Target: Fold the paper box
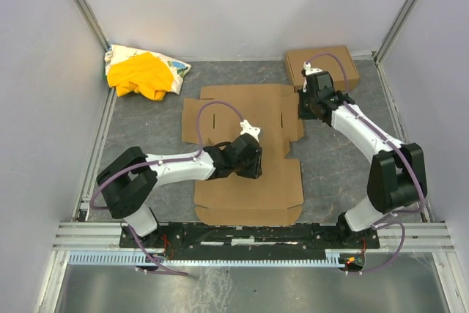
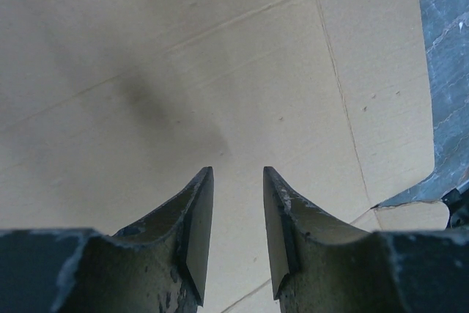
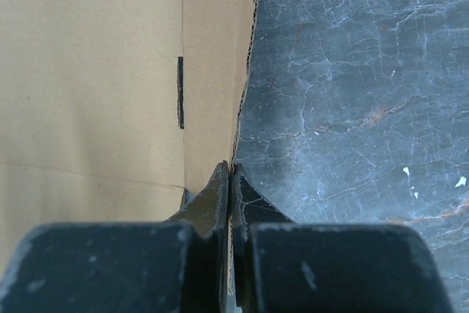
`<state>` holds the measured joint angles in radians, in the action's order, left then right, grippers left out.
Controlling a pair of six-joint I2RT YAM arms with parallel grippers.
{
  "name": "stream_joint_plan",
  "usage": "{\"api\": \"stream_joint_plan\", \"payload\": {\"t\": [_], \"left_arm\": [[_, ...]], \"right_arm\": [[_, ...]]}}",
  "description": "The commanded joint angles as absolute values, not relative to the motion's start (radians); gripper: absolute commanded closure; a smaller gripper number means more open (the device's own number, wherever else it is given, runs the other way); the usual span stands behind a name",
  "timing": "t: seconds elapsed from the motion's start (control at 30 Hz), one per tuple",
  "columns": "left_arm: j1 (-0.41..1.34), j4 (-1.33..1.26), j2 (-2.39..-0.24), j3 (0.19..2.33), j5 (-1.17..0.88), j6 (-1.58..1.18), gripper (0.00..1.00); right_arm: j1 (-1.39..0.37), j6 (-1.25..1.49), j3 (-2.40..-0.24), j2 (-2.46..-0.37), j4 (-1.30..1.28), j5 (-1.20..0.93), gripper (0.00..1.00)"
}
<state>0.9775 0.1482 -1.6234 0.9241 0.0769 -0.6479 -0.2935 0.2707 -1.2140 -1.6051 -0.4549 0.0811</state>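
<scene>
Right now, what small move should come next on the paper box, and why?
Probably lift the right end effector to fold up the side flap: it is shut on the paper box's right edge, the flap is already partly raised, and the open left end effector is over the sheet's middle.

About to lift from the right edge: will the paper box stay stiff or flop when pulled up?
The paper box shows corrugation at its cut edge, so panels probably stay stiff. Its creases suggest it hinges there rather than rising whole. Thin and mostly flat, it may slide unless the left gripper pins it.
</scene>
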Motion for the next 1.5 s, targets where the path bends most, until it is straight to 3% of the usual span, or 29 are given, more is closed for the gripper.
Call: {"api": "stream_joint_plan", "payload": {"t": [0.0, 0.47, 0.87, 1.13, 1.27, 1.33, 1.47], "left_arm": [[1.007, 0.066, -1.653, 0.931, 0.134, -0.715, 0.60], [1.057, 0.013, -1.740, 0.902, 0.184, -0.775, 0.62], [1.072, 0.055, -1.518, 0.918, 0.317, -0.710, 0.57], [1.070, 0.266, -1.419, 1.186, 0.524, -0.403, 0.40], [1.067, 0.236, -1.411, 1.273, 0.635, -0.160, 0.33], [1.060, 0.213, -1.407, 1.295, 0.665, -0.073, 0.10], [0.989, 0.178, -1.400, 1.326, 0.537, 0.072, 0.00]], "right_arm": [[-0.308, 0.256, -1.149, -1.489, -0.343, 0.065, 0.98], [-0.357, 0.343, -0.728, -1.108, -0.184, 0.016, 0.98], [-0.416, 0.344, -0.501, -0.848, -0.158, 0.034, 0.98], [-0.469, 0.329, -0.476, -0.773, -0.179, 0.092, 0.98], [-0.503, 0.236, -0.487, -0.720, -0.175, 0.123, 0.98], [-0.516, 0.178, -0.489, -0.678, -0.169, 0.126, 0.98], [-0.522, 0.070, -0.479, -0.613, -0.123, 0.060, 0.98]]}}
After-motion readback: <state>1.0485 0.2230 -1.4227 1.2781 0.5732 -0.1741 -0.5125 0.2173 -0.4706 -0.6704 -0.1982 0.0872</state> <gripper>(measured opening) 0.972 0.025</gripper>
